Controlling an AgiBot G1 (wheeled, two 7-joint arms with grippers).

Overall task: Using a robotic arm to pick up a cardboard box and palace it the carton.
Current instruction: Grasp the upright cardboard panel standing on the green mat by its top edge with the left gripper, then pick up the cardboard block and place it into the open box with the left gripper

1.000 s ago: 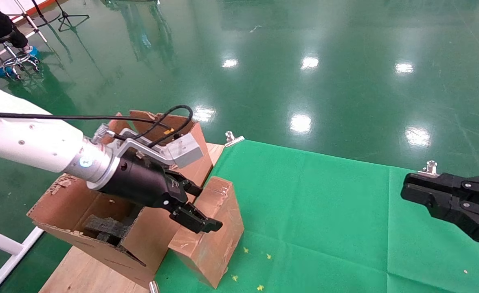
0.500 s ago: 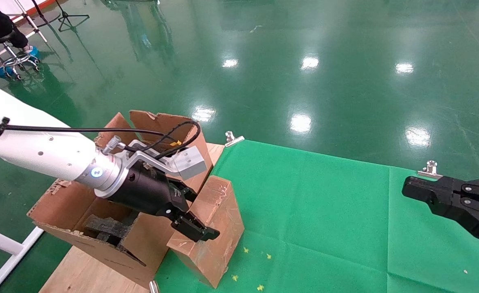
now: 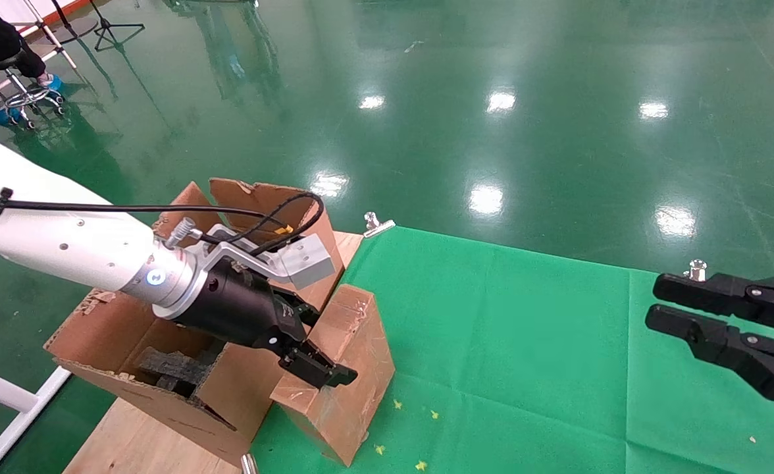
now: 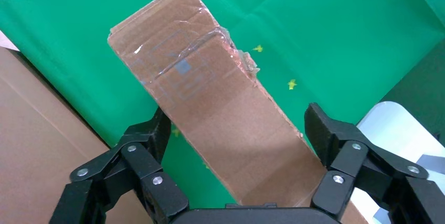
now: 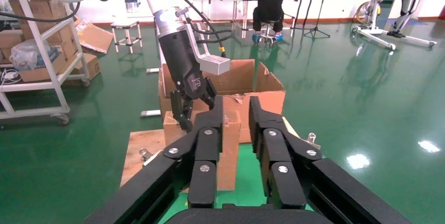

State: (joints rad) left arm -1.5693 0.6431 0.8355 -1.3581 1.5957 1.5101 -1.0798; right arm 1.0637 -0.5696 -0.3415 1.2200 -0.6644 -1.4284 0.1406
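The small taped cardboard box [image 3: 354, 342] stands on the green cloth, against the large carton [image 3: 117, 329], which has torn flaps. My left gripper [image 3: 328, 345], on the white arm, is open and straddles the box's top end. In the left wrist view the box [image 4: 210, 87] lies between the fingers of the left gripper [image 4: 237, 121], and a small gap shows at one finger. My right gripper [image 3: 653, 301] hovers nearly closed and empty at the table's right edge. The right wrist view looks past the right gripper [image 5: 235, 106] at the box [image 5: 228, 151] and carton [image 5: 236, 77].
Dark foam pieces [image 3: 170, 368] lie inside the carton. The carton rests on a wooden board [image 3: 137, 441]. Metal clamps [image 3: 377, 224] [image 3: 695, 271] hold the green cloth [image 3: 525, 342] at its far edge. A white frame rail [image 3: 5, 395] stands left of the table.
My left gripper has come down a little around the top of the small box. My right gripper's fingers have spread slightly apart. The box and carton have not moved.
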